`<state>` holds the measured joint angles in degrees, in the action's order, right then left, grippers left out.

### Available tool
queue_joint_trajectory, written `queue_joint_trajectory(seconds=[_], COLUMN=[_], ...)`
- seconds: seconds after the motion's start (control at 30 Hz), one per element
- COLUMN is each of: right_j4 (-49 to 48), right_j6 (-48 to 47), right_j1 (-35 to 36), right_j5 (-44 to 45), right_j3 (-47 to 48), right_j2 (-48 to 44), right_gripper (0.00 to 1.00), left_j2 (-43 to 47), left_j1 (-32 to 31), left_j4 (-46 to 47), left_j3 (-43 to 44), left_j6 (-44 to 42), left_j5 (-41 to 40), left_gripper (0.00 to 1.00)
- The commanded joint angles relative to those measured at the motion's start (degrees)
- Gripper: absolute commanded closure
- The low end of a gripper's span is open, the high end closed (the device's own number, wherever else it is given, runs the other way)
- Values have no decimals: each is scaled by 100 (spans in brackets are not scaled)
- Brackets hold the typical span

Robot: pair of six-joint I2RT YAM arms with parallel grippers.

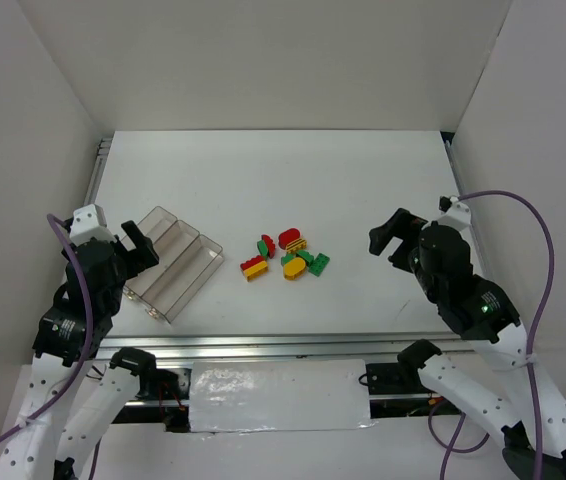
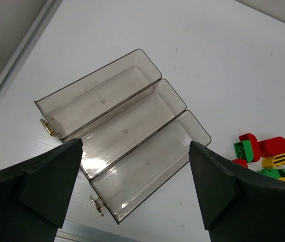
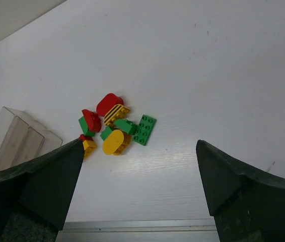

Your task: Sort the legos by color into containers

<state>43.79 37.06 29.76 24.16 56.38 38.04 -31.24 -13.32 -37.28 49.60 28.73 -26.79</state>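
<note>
My left claw (image 2: 135,151) hovers at the left end of the clear tray (image 1: 201,243), jaws spread wide, holding nothing. My right claw (image 3: 140,146), well right of the tray, is also wide open and empty. The legos (image 1: 285,256) lie heaped on the table (image 1: 263,170), near the tray's right side.

Roughly 8 legos (image 3: 115,142), 1 tray (image 2: 125,131) of 3 compartments (image 2: 147,162).

Left pincer (image 1: 140,245), right pincer (image 1: 386,236): both wide open, hovering, empty.
</note>
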Motion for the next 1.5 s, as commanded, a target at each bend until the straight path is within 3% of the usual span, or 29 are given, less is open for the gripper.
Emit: queue_joint_trajectory(seconds=[0.0, 0.3, 0.4, 0.57, 0.9, 1.27, 1.47], right_j4=[-55, -1056, -1066, -731, -1215, -1356, -1197], right_j6=[82, 117, 328, 908, 1365, 1515, 1664], right_j1=[39, 48, 39, 74, 83, 197, 267], right_j5=[53, -1194, -1248, -536, -298, -518, -237], right_j3=[224, -408, -374, 40, 610, 989, 831], right_j2=[90, -52, 606, 2486, 5245, 6293, 6382], right_gripper=[1, 0, 1, 1, 19, 25, 31], left_j2=[22, -4, -13, -75, -145, -110, -75], left_j1=[-13, 14, 31, 31, 31, -56, -109], left_j4=[142, 168, 186, 265, 344, 353, 326], left_j3=[111, 120, 93, 58, 23, 5, 5], left_j6=[27, 27, 36, -43, -131, -166, -157], left_j5=[-107, -28, 68, 332, 604, 684, 631], left_gripper=[0, 1, 1, 0, 1, 1, 1])
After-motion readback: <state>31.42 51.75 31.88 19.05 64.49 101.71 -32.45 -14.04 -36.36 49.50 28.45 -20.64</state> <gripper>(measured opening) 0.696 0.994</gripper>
